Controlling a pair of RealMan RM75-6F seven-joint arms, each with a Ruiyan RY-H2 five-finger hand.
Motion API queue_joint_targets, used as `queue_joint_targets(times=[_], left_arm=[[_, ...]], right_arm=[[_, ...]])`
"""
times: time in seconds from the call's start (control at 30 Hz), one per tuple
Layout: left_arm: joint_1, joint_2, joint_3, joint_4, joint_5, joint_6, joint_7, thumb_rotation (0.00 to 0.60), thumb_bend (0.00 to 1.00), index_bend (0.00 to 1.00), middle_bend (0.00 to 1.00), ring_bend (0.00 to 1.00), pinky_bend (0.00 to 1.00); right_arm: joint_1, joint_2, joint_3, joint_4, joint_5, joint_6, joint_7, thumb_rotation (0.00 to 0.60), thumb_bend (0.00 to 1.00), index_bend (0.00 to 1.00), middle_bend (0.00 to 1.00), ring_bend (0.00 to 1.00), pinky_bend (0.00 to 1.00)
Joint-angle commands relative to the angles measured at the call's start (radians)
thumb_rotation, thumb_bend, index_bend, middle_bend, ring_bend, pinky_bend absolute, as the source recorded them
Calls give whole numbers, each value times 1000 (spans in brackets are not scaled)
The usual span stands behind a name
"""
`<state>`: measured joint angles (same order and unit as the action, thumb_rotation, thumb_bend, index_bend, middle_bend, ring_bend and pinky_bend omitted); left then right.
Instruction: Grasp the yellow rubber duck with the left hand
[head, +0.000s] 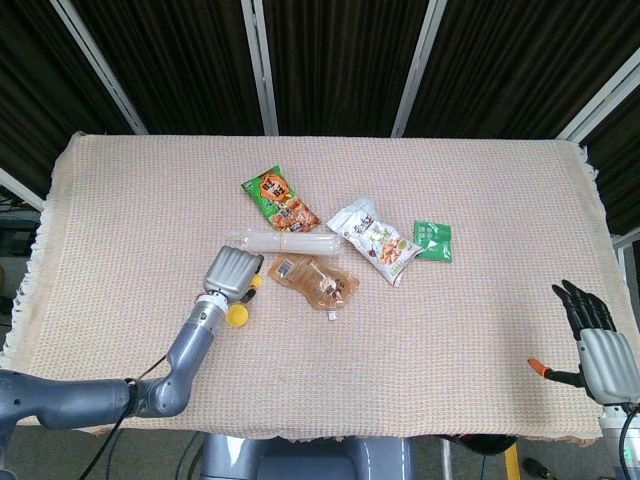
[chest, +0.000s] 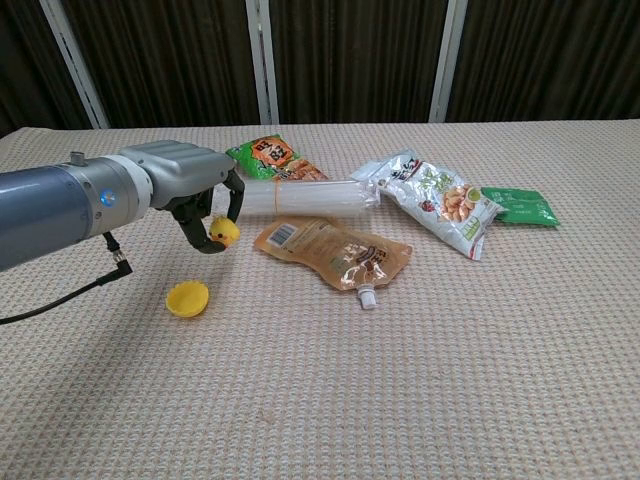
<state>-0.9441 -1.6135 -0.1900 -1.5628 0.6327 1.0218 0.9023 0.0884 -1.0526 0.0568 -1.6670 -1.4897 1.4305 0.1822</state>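
While the left hand (chest: 190, 190) curls its dark fingers around it, the duck (chest: 222, 233) sits upright in the grip, its orange beak facing toward the camera and slightly left in the chest view; it looks lifted just clear of the cloth, though the angle makes that hard to confirm. It is small, rounded and glossy yellow, about as tall as it is long, so no long axis stands out. The hand has a smooth grey metal back, and the grey forearm behind it runs in from the left, nearly level above the counter (chest: 420, 380), which is covered by a coarse woven beige cloth. Just below the duck lies a yellow cup (chest: 187, 298), fluted like a baking mould. Beside the hand is a clear plastic tube (chest: 300, 196), lying lengthwise, touching a flat brown pouch (chest: 335, 253) with a white spout. Farther back is a green snack bag (chest: 267, 156); to the right, a white snack bag (chest: 435, 200) and a small green packet (chest: 520, 207). The right hand (head: 595, 340) hangs off the counter's near right corner, fingers straight and apart, holding nothing.
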Motion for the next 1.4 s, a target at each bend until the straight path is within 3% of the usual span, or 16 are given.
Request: queue_joint_targets(times=[0.03,0.23,0.47,1.23,1.4], left_arm=[[36,107,55,-147,44,22,-8,600,455,504,1000,894,766],[67,177,126,-251,92,41,-11,600,453,507,1000,894,766],[85,185,173,-254,117,47,-24,600,453,503,1000,894,767],[72,58,167,-95,84,26,-56,600,454,483,1000,887,765],[72,49,169,-93,88,23,-61,600,441,408,1000,881,763]], right_arm=[[0,-1,0,-2,1,0,-3,600,10,46,0,0,0],[0,-5,1,-6,3,0,-13,600,10,46,0,0,0],[-3,-6,2,-8,1,7,-16,600,10,46,0,0,0],[-3,-5,3,-6,-8,12,-2,600,10,44,0,0,0],[-4,-3,3,-6,-8,13,0,600,10,44,0,0,0]])
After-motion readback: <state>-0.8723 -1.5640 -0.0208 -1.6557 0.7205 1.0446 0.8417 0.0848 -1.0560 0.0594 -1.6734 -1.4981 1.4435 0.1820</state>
